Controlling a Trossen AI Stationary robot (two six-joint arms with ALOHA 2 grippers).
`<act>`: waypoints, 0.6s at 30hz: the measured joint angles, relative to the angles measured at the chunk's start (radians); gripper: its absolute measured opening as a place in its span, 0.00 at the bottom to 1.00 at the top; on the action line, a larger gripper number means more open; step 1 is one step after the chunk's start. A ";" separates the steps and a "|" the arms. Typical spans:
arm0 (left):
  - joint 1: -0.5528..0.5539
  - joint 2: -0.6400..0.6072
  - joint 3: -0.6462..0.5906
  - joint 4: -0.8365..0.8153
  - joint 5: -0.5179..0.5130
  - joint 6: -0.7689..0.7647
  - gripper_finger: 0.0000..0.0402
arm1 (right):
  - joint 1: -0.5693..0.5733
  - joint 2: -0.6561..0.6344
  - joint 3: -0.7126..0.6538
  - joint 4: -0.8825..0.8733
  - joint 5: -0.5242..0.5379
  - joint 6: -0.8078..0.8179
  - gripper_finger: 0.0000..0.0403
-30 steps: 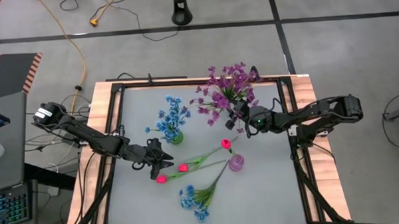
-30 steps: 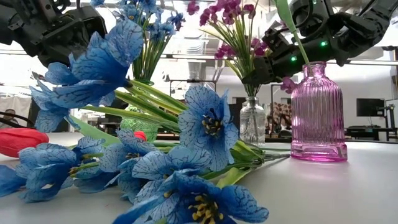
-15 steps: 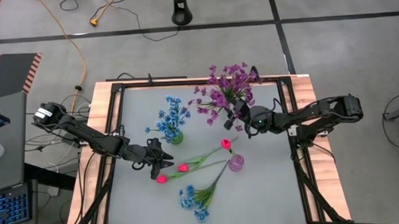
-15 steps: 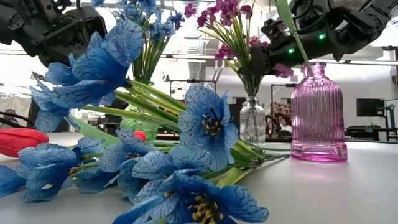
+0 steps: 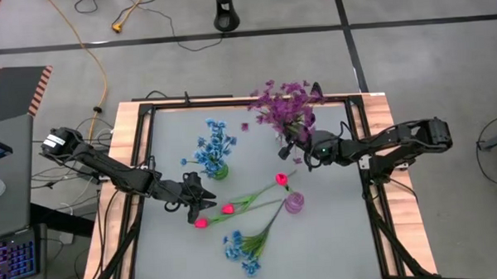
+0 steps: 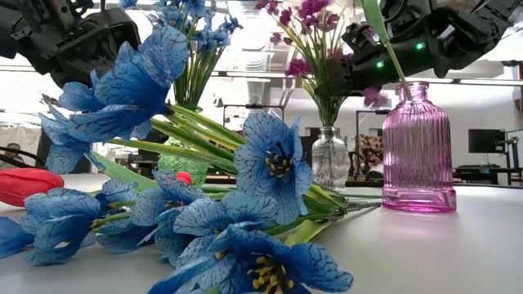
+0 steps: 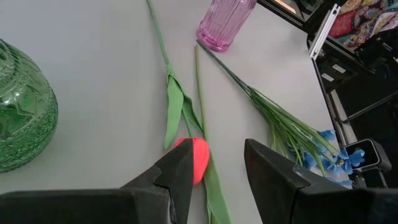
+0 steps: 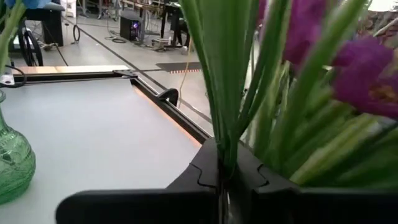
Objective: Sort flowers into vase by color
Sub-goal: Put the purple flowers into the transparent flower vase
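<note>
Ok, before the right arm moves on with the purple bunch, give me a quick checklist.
1. Right gripper shut on the purple flowers' stems: ok.
2. Purple stems seated in the clear vase: ok, low view shows them entering its neck.
3. Clear vase standing upright: ok.
4. Blue flowers in the green vase: ok; a second blue bunch lies on the table: not ok.
5. Pink buds in the pink vase: not ok, one is in, two lie on the table.
6. Left gripper open over one pink bud: ok.
</note>
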 joint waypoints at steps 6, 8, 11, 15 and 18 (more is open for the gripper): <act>0.000 0.000 0.000 0.000 0.000 0.000 0.32 | -0.001 0.000 0.001 -0.082 0.000 0.111 0.08; 0.000 0.000 0.000 0.000 0.000 0.000 0.32 | -0.002 0.001 0.001 -0.124 0.001 0.147 0.08; 0.000 0.000 0.000 0.000 0.000 0.000 0.32 | -0.003 0.001 0.001 -0.186 0.002 0.196 0.10; 0.000 0.000 0.000 0.001 0.000 0.000 0.32 | -0.002 0.001 0.002 -0.229 0.003 0.216 0.11; 0.000 0.000 0.000 0.001 0.000 0.000 0.32 | -0.002 0.001 0.002 -0.232 0.001 0.211 0.12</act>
